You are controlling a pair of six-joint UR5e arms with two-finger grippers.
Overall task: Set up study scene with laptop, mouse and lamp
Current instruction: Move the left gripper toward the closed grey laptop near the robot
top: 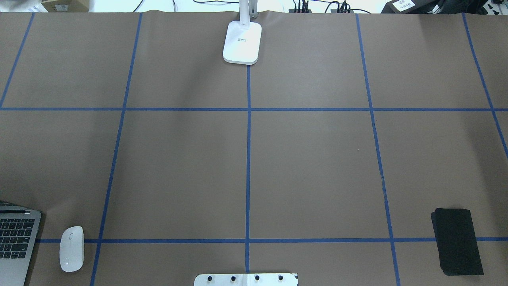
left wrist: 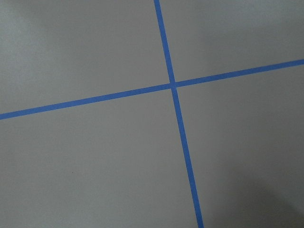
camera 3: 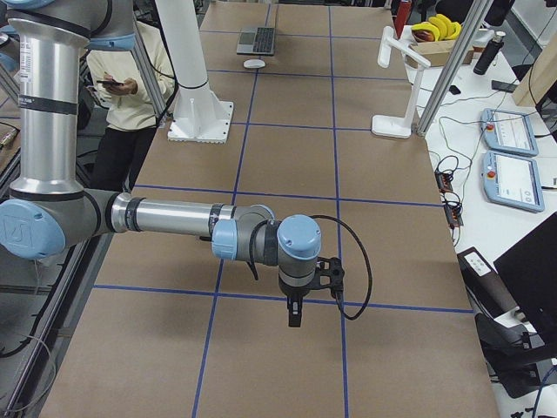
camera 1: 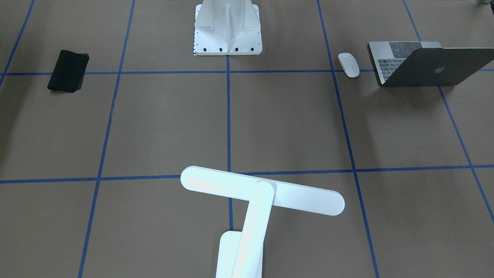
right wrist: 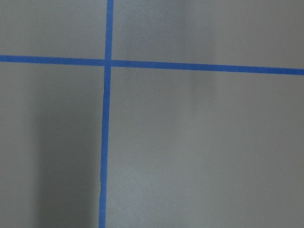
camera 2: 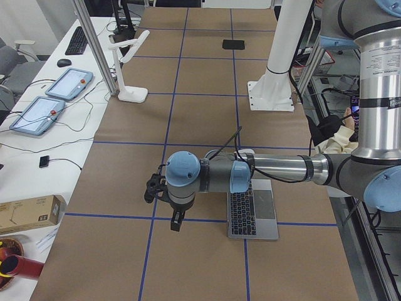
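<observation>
open grey laptop (camera 1: 432, 67), white mouse (camera 1: 348, 64) beside; left end effector (camera 2: 177, 222) and right end effector (camera 3: 294, 313): cannot tell.

The slim space-grey metal laptop (camera 1: 440, 67) stands open at the robot's left end of the table (camera 1: 293, 123), with its keyboard facing the robot. The small glossy white oval mouse (camera 1: 349, 64) lies just beside it, not touching. The white desk lamp (camera 1: 252, 220) stands upright at the middle of the far edge.

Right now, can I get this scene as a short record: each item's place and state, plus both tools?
laptop: open, robot's left end of table, lid back toward operators' side
mouse: beside laptop, not touching
lamp: upright, far edge, centre
black mat: robot's right end, near edge
left tool: above bare table by laptop; open or shut unclear
right tool: above bare table; open or shut unclear
</observation>
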